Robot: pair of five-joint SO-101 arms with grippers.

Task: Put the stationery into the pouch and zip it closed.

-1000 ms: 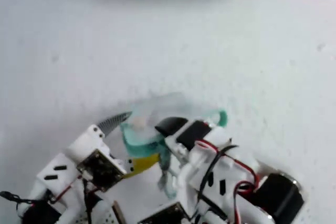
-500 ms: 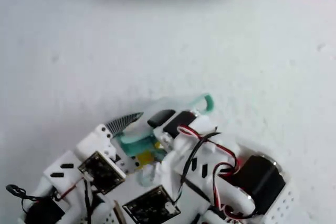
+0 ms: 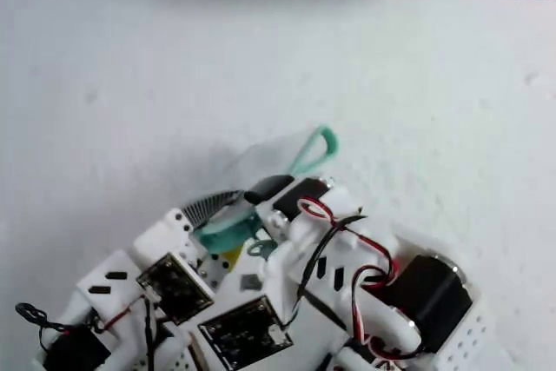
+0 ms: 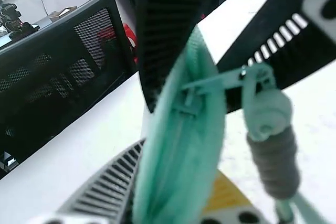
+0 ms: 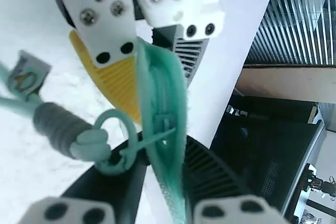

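With fingers (image 4: 168,30) of left gripper (image 4: 157,124), pinches tight the teal zip edge of pouch (image 3: 274,158); with right gripper (image 5: 163,182), clamps same edge (tips nearly meeting). Holds pouch low over table (image 3: 391,67), zip pull (image 5: 107,148) and grey cord (image 5: 55,127) hanging free beside the fingers.

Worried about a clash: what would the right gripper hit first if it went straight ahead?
Probably the left gripper, close ahead along the pouch's teal zipper edge that both clamp.

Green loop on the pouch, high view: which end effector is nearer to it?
Right. The right end effector holds the pouch just short of the green loop; the left end effector grips the pouch farther from it.
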